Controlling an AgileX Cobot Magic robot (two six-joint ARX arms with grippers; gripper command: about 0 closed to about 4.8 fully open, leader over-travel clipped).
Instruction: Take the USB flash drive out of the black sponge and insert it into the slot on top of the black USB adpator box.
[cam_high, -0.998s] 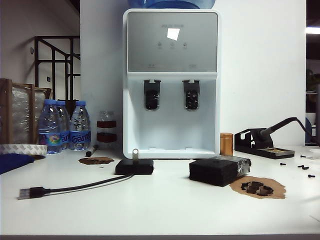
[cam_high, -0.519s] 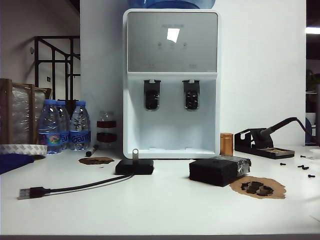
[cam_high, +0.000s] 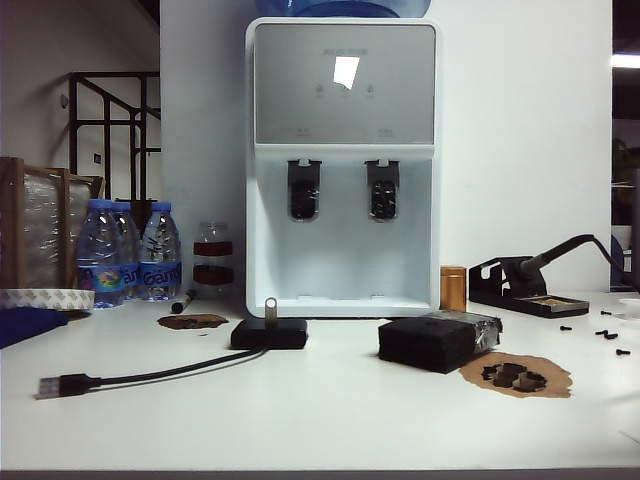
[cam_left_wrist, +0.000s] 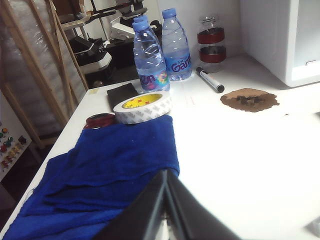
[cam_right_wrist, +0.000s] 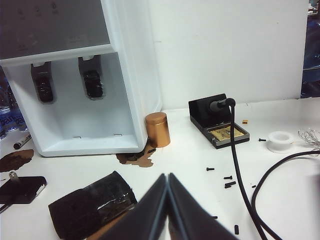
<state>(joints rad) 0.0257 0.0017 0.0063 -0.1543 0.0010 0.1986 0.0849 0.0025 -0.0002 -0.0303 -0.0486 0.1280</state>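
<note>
Both grippers, left (cam_left_wrist: 165, 172) and right (cam_right_wrist: 167, 176), resting shut, empty; drive (cam_high: 270, 307) standing upright in box (cam_high: 269, 333), sponge (cam_high: 430, 342) at three o'clock.

Black sponge (cam_high: 437, 342), silver drive (cam_high: 270, 308), blue cloth (cam_left_wrist: 100, 175)

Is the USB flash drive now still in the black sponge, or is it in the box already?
In the box: the USB flash drive stands upright from the top of the black USB adpator box, apart from the black sponge.

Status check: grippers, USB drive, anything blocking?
Left gripper and right gripper shut, empty, clear of the parts. USB flash drive upright in black USB adpator box. Nothing blocking.
</note>
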